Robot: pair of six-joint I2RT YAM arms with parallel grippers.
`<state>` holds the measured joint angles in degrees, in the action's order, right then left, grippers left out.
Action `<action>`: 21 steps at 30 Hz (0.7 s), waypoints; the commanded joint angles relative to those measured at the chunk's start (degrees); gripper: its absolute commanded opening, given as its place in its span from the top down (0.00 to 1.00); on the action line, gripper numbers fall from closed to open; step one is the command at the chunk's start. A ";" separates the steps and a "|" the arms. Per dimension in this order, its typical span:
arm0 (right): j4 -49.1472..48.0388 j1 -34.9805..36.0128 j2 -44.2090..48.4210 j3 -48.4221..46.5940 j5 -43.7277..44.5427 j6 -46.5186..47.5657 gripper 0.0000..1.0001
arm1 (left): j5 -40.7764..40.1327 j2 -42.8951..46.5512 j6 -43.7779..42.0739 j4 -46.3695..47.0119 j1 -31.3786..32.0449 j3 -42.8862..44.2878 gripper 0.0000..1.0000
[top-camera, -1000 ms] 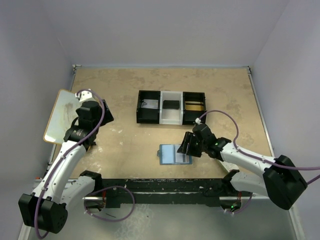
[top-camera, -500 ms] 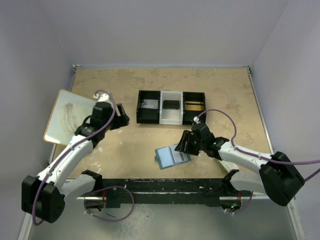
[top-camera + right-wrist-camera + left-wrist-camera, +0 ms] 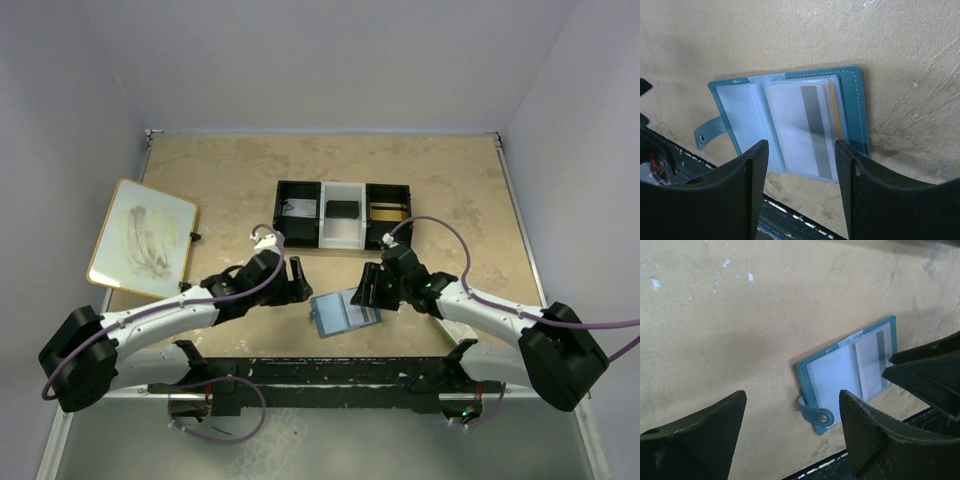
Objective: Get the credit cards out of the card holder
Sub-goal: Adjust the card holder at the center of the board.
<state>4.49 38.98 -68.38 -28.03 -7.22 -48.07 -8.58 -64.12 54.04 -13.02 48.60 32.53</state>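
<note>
Top external view: the card holder point(image 3: 343, 313) lies open and flat on the bench point(image 3: 450, 180), toward 6 o'clock near the front edge, turned slightly askew. The left fingers point(image 3: 298, 285) sit low at its 10 o'clock, spread wide with nothing between them, just beside the blue cover. The right fingers point(image 3: 368, 290) are at its 1 o'clock, over the right-hand page. They are also parted and grasp nothing, and it cannot be told whether they touch the holder.

In the right wrist view the credit cards point(image 3: 812, 125) sit in the clear sleeves of the right-hand page. The pale card point(image 3: 790, 115), with a grey stripe, is on top. The gold-yellow card point(image 3: 836, 115) shows only as a thin edge on its 3 o'clock side. The snap tab point(image 3: 710, 134) sticks out from the left cover, unfastened.

At 12 o'clock from the holder, well apart, stands a black-and-white compartment tray point(image 3: 340, 236). A white board point(image 3: 142, 238) lies at 9 o'clock on the bench.
</note>
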 commanded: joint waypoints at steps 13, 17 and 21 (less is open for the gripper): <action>-4.29 0.22 0.33 2.88 -6.66 -0.65 0.47 | -1.58 -11.46 5.21 7.64 6.39 1.24 0.46; -7.37 0.22 1.32 4.91 -9.19 -1.86 0.49 | -0.74 -13.79 5.60 9.48 6.98 1.30 0.59; -8.37 0.22 1.41 5.78 -10.05 -2.38 0.49 | -0.35 -15.07 5.88 10.49 7.36 1.30 0.70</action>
<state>-2.28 38.98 -67.42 -23.53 -14.74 -49.45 -9.15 -78.52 59.02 -6.24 55.35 32.53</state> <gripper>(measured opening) 0.513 0.339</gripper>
